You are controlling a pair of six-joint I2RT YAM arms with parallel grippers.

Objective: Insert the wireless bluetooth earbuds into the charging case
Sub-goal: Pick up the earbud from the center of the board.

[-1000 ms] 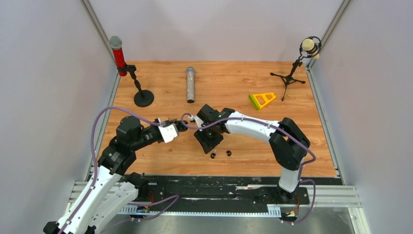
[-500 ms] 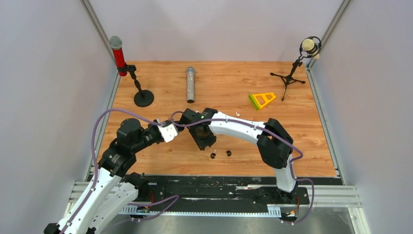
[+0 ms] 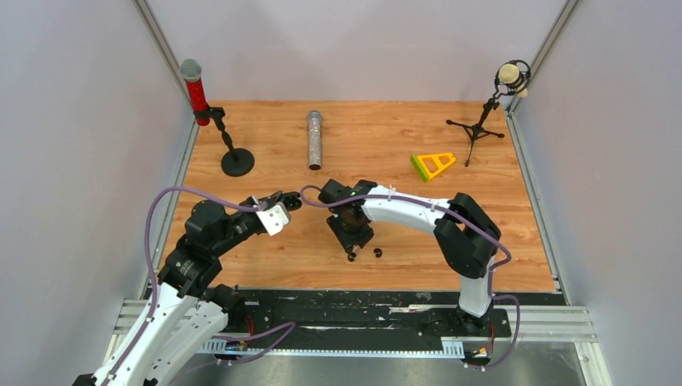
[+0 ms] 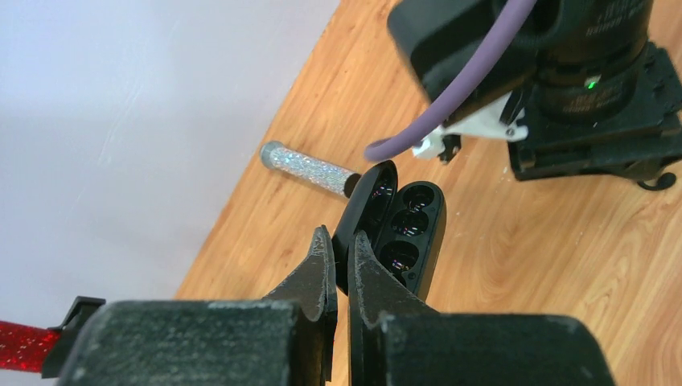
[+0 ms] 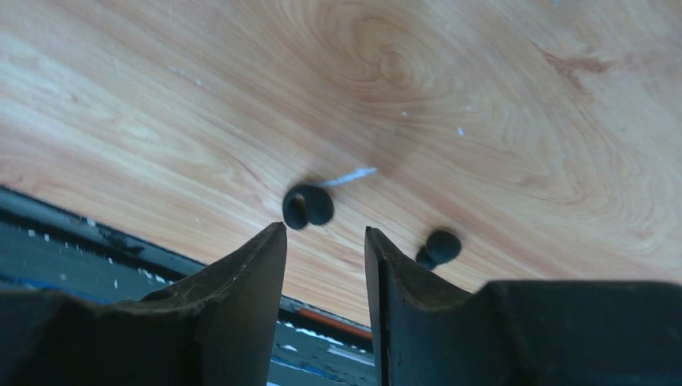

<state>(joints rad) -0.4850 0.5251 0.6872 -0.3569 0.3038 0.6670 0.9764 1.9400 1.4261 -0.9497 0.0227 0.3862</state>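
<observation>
My left end effector (image 4: 340, 241) clenched the open case (image 4: 406, 229) above the counter (image 5: 482, 121) while I hung the right end effector (image 5: 326, 241), jaws parted and empty, over two black earbuds (image 5: 308, 206) on it; a centred pinch looked due next.

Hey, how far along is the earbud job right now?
Done: the left claw grips the open charging case. In hand: the right claw hangs open just above two black earbuds on the table, holding nothing. Left: picking up and seating both; the case's visible wells look empty. No white earbuds show.
</observation>
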